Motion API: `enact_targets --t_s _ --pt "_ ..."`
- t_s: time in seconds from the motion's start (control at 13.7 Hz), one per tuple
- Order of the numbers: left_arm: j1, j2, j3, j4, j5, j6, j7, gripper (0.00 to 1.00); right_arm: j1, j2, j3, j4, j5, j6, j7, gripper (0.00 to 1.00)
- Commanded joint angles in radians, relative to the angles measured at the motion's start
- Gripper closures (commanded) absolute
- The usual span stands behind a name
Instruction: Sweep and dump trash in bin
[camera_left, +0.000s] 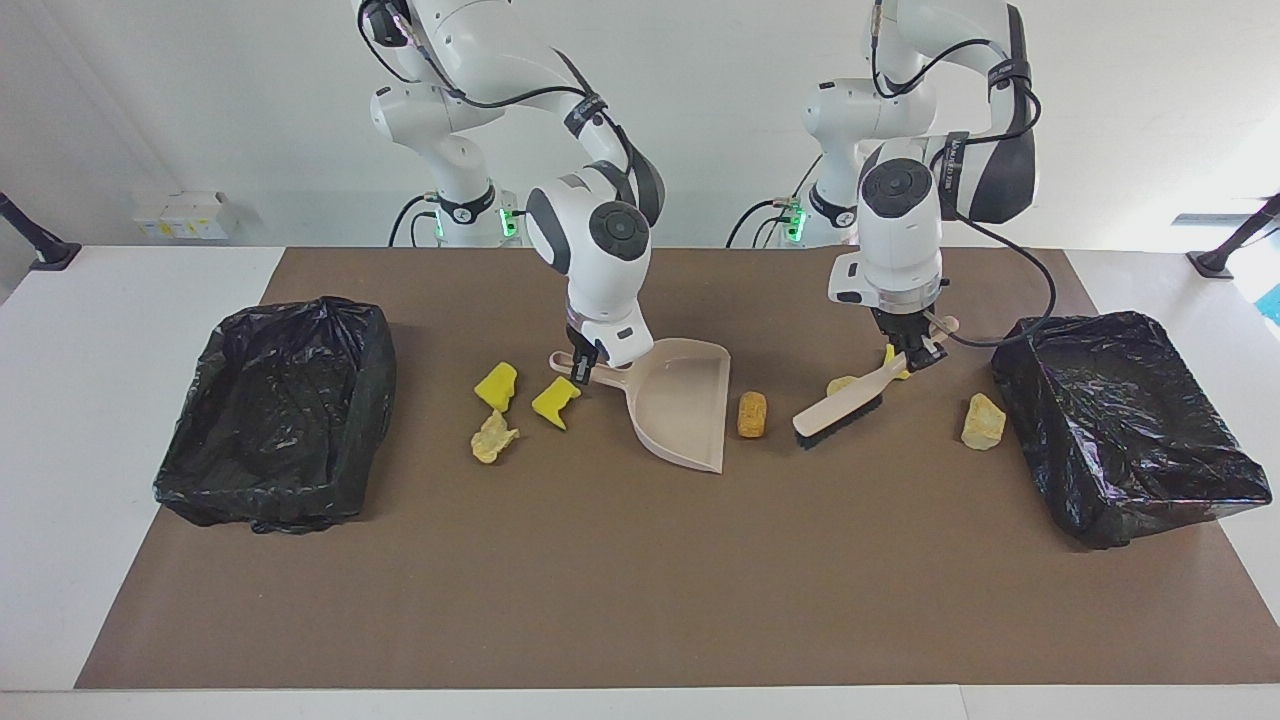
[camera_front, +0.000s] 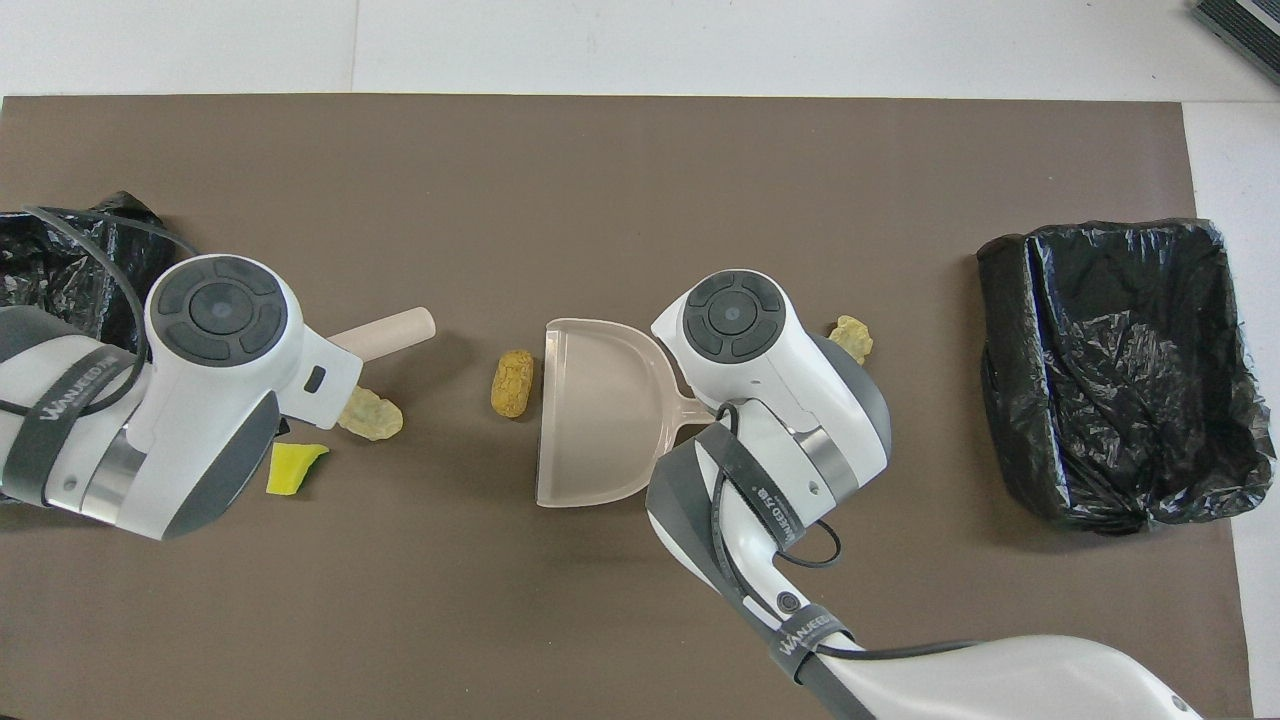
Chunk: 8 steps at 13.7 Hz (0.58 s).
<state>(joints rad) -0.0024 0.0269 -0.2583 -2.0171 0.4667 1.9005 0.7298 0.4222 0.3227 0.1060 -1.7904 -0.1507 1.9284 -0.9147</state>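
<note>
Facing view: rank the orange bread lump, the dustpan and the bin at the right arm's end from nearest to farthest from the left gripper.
From the left gripper, shut on the brush:
1. Orange bread lump, on the mat between brush and dustpan.
2. Dustpan, mid-table, its handle held by the right gripper.
3. Bin, at the right arm's end.
</note>
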Motion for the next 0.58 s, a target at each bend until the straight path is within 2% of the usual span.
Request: enact_targets --t_s 0.0,0.22,0.51 --pt "0.076 -0.018 -0.004 0.018 0.012 -0.04 -0.012 1.0 -0.003 -0.019 0.007 -0.032 -0.029 0.023 -0.029 1.0" --pt "0.137 -0.019 -0.006 0.011 0.0 -0.047 -0.304 1.0 -0.003 -0.019 0.007 -0.032 -0.029 0.023 -0.027 1.0" --pt "0.183 -0.028 -0.004 -0.003 -0.077 -0.078 -0.644 1.0 0.001 -0.021 0.007 -0.035 -0.03 0.02 -0.027 1.0"
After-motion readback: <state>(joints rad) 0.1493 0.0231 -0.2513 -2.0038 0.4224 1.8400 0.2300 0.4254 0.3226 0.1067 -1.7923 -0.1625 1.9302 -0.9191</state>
